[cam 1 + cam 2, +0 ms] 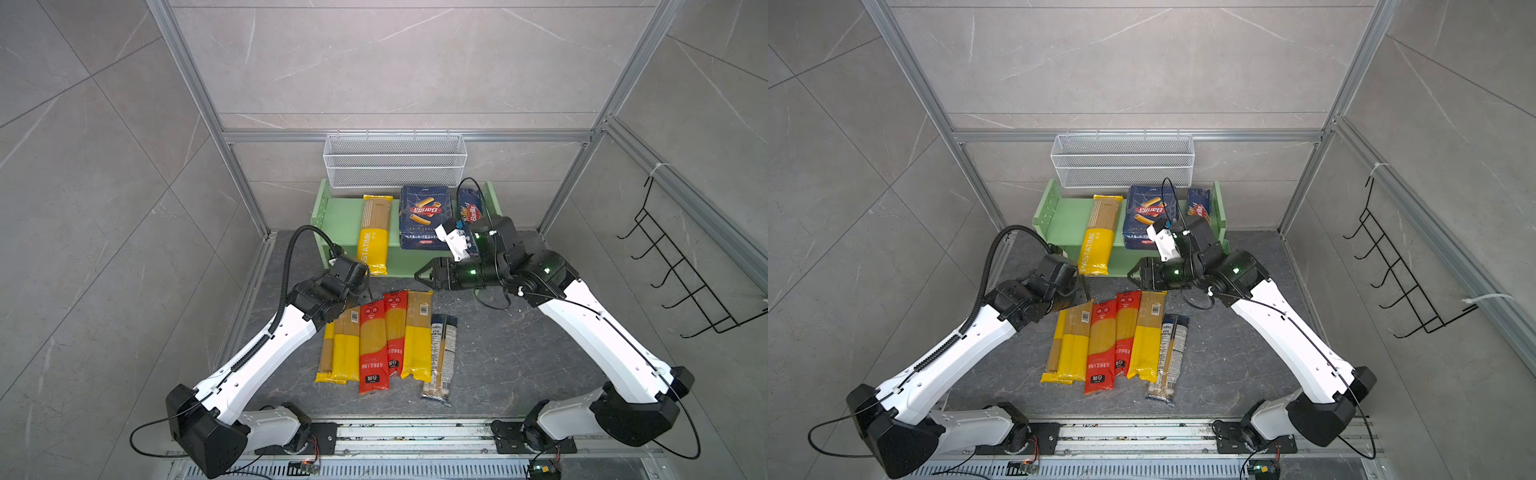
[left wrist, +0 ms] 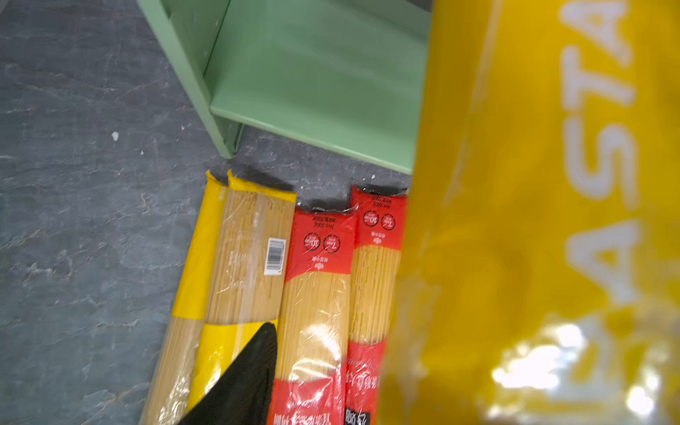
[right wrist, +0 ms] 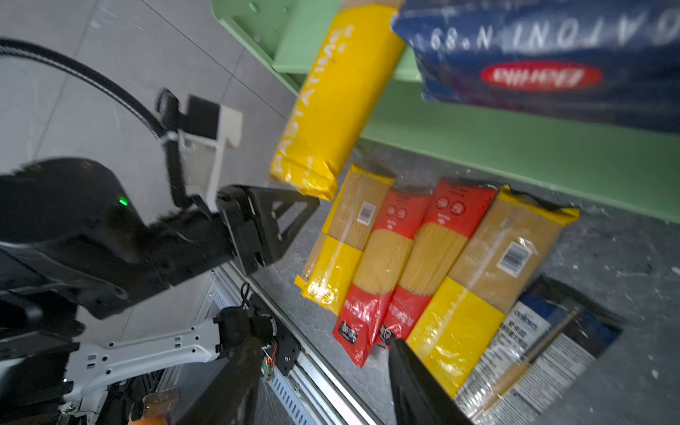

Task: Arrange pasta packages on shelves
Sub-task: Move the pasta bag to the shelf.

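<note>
A yellow spaghetti bag [image 1: 374, 232] overhangs the front edge of the green rack [image 1: 340, 220], on its top board beside two Barilla packs [image 1: 424, 216]. Six more packs [image 1: 386, 336] lie mid-worktop [image 1: 519, 353]. The left gripper [image 3: 290, 230], half open, grips nothing at the bag's end. The right gripper [image 1: 424, 277] hovers empty, jaws apart.

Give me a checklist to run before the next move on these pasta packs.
1. Yellow PASTATIME pack fully on the top board of the shelves: not ok, near end overhangs the front edge.
2. Left gripper holding that pack: cannot tell; jaws sit at its overhanging end.
3. Right gripper free: ok, jaws apart, nothing between.
4. Room on the top board: ok, bare stretch beside that pack.
5. Floor packs shelved: not ok, six lie on the floor.
</note>
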`<action>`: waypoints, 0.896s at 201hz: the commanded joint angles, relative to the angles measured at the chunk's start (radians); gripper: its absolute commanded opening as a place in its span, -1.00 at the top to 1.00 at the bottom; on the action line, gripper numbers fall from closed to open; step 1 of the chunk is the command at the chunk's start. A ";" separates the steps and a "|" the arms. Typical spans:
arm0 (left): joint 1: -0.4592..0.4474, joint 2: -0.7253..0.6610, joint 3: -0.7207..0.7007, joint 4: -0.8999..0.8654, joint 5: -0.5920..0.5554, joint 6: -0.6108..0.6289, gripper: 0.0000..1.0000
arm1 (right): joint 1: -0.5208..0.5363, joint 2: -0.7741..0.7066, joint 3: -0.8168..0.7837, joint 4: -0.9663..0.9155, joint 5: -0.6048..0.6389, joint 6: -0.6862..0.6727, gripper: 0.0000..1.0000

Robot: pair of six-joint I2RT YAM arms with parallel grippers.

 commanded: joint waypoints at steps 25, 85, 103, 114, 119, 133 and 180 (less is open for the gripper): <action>0.018 0.092 0.106 0.047 0.032 0.049 -0.07 | 0.001 -0.047 -0.160 0.031 0.047 -0.008 -0.17; 0.022 0.110 0.112 0.019 0.090 0.045 -0.13 | -0.006 -0.054 -0.254 0.024 0.070 -0.009 -0.24; 0.022 0.052 0.052 0.016 0.125 0.034 -0.30 | -0.006 -0.058 -0.305 0.022 0.089 0.005 -0.31; 0.022 0.009 0.008 0.016 0.148 0.023 -0.39 | -0.006 -0.061 -0.341 0.018 0.110 0.012 -0.33; 0.021 -0.014 -0.013 0.017 0.158 0.018 -0.42 | -0.006 -0.062 -0.357 0.013 0.125 0.018 -0.33; 0.020 -0.074 -0.067 0.008 0.171 0.000 -0.50 | -0.006 -0.069 -0.400 0.009 0.155 0.031 -0.39; 0.020 -0.216 -0.184 -0.079 0.141 -0.018 -0.70 | -0.006 -0.101 -0.584 0.032 0.244 0.129 -0.42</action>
